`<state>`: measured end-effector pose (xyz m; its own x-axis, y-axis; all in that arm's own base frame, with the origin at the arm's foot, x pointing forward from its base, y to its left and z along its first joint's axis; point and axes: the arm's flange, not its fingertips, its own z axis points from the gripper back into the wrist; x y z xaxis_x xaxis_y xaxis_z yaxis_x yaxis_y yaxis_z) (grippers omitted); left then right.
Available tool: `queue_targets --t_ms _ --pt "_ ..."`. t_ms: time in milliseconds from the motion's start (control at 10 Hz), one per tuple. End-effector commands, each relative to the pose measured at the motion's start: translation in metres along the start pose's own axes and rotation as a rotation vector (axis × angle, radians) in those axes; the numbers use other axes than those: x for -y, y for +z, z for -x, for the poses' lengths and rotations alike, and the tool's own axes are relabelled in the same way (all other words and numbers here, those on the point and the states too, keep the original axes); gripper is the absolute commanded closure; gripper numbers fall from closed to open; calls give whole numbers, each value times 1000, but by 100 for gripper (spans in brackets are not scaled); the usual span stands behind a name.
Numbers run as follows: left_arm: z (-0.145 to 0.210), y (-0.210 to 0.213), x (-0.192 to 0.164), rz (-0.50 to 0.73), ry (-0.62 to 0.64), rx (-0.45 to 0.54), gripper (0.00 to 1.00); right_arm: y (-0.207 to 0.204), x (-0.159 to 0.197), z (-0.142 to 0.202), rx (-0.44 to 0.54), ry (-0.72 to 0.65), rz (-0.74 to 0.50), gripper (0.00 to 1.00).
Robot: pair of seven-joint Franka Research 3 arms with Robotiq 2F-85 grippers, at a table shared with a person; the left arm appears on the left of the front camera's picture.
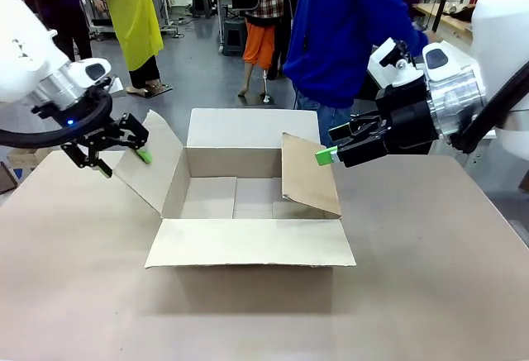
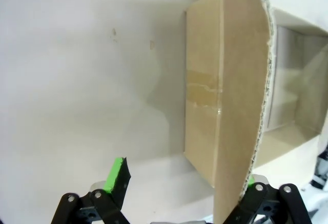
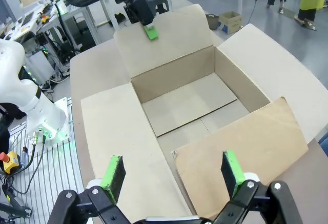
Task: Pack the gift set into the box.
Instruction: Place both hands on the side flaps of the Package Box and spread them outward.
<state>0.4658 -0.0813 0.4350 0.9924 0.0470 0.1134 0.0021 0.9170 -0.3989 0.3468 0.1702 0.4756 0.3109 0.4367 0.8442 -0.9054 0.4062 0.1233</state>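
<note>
Front view: one box (image 1: 248, 245) sits in the middle of the table (image 1: 430, 295), the front flap folded outward and its floor bare cardboard. The left gripper (image 1: 126, 163) hangs at the outer edge of the left flap (image 1: 157, 163), fingers apart. The right gripper (image 1: 331, 148) is at the top edge of the right flap (image 1: 307, 175), which leans in over the opening.

Left wrist view: the left flap runs edge-on up between the two spread fingers, close against one of them. Whether that pad touches the board is hard to say from here. Nothing is clamped.

Right wrist view: two green pads (image 3: 114, 170) are spread wide with the right flap between them, nothing pinched. Across the box, the left gripper sits on the far flap's rim.

Handling, by judgement: this is plain corrugated board, light and stiff across the panel, but hinging freely at each crease. A flap's free edge is the natural place to take hold. A firm squeeze there would dent the fluting, and the box would likely slide if pushed.

The count: one box, four flaps, two grippers, two fingers apiece.
</note>
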Motion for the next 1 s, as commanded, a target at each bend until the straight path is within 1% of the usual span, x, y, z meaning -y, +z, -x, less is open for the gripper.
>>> queue_targets --t_ms 0,200,300,400,600,700,800,900 --pt "-1 -9 -27 110 -58 -63 0 -2 -2 -2 -5 -19 12 0" --pt "-15 -28 -49 150 -76 -116 0 -2 -2 -2 -5 -19 12 0" --pt "-23 -34 -51 222 -79 -154 0 -2 -2 -2 -5 -19 12 0" --pt "-2 -22 -41 115 -54 -81 0 -2 -2 -2 -5 -19 12 0" --pt "-2 -22 -41 115 -54 -81 0 0 0 0 0 0 0 0" --pt "-2 -22 -41 115 -54 -81 0 -17 -2 -24 -129 -32 -26 0" --pt "-2 -22 -41 115 -54 -81 0 -34 -3 -51 -306 -132 10 0" --pt "-2 -22 -41 115 -54 -81 0 -50 -9 -83 -452 -198 12 0"
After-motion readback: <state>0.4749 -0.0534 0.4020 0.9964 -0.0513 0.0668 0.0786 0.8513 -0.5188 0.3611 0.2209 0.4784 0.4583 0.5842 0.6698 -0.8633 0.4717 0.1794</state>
